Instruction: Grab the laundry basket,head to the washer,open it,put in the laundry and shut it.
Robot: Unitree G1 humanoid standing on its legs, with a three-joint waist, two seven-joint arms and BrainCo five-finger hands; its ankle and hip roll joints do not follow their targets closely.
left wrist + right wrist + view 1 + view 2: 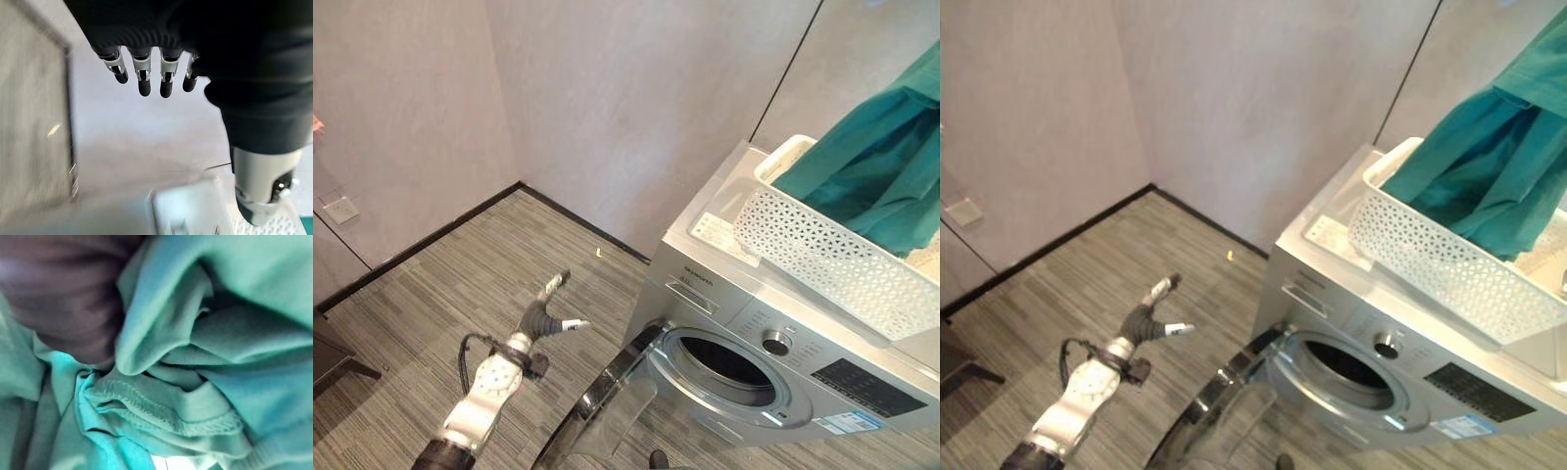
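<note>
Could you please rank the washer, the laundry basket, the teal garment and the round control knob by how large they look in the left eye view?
Largest to smallest:
1. washer
2. laundry basket
3. teal garment, cut off by the view's edge, so its place is unsure
4. control knob

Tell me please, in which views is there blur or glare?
Left wrist view: the straight silver fingers of the left hand are fairly sharp, the wall and floor behind are smeared. Right wrist view: the teal cloth garment is soft, and the dark ribbed cover is blurred. Left eye view: pale reflections lie on the silver front-loading washer's top.
</note>
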